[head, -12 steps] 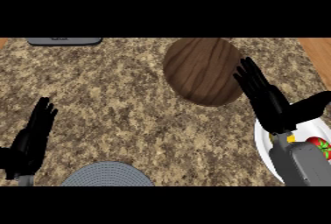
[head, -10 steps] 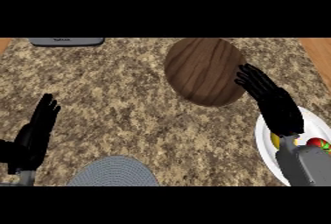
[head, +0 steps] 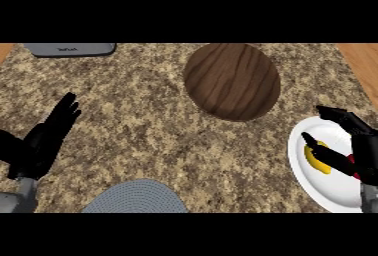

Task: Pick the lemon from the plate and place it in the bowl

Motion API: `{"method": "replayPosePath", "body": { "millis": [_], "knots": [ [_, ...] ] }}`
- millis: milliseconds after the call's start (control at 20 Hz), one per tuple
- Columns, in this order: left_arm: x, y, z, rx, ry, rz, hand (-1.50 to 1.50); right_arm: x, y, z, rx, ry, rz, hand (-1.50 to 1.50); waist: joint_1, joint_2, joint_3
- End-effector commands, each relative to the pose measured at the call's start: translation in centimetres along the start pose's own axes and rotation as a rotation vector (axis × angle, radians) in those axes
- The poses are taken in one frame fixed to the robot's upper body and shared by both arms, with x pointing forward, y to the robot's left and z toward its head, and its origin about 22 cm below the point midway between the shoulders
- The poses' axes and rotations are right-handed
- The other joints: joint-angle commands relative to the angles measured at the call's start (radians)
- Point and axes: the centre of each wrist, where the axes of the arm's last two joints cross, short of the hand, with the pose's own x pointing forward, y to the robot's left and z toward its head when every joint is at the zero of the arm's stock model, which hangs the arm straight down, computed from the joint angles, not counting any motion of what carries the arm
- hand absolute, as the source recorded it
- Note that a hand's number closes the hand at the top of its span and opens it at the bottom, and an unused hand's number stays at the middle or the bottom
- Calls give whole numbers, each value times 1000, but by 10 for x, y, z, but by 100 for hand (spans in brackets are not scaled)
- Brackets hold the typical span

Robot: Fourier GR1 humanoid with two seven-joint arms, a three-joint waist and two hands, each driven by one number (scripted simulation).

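Right hand (head: 363, 150) sits over the round white plate (head: 325, 190) at the right edge of the speckled brown stone counter (head: 148, 110). It is wide open, holding nothing. Fingers (head: 338, 116) reach up-left past the plate's top rim; the thumb (head: 330, 155) lies diagonally across the yellow lemon (head: 316, 161), which is still on the plate, left of the palm. Fingers are well apart from the lemon, and no pinch is visible. Small red patch (head: 353, 162) shows just beside the lemon, mostly hidden by the hand; it is the red tomato.

Dark brown oval wooden bowl (head: 232, 80) stands up-left of the plate, near but not touching it, with nothing in it.

Left hand (head: 44, 135) rests at the left edge, fingers straight and pointing up.

Also on the counter are 2 other items: a grey round woven mat (head: 136, 197) at the bottom and a dark grey flat rectangular object (head: 70, 49) at top left.
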Motion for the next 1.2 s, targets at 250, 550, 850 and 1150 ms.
{"method": "replayPosePath", "body": {
  "millis": [250,550,850,1150],
  "knots": [
    [22,-9,-22,-82,35,-3,0,24,0,56,-109,-224,236,-150,26,-4,1],
    [33,-5,-32,-75,20,-20,0,71,-35,49,-63,-6,508,-150,23,-2,-2],
    [31,-3,-24,-107,26,-31,0,115,-24,49,103,206,698,-150,57,0,-3],
    [42,-8,-29,-127,17,-3,0,176,-17,26,208,310,794,-150,74,1,-1]
  ]
}}
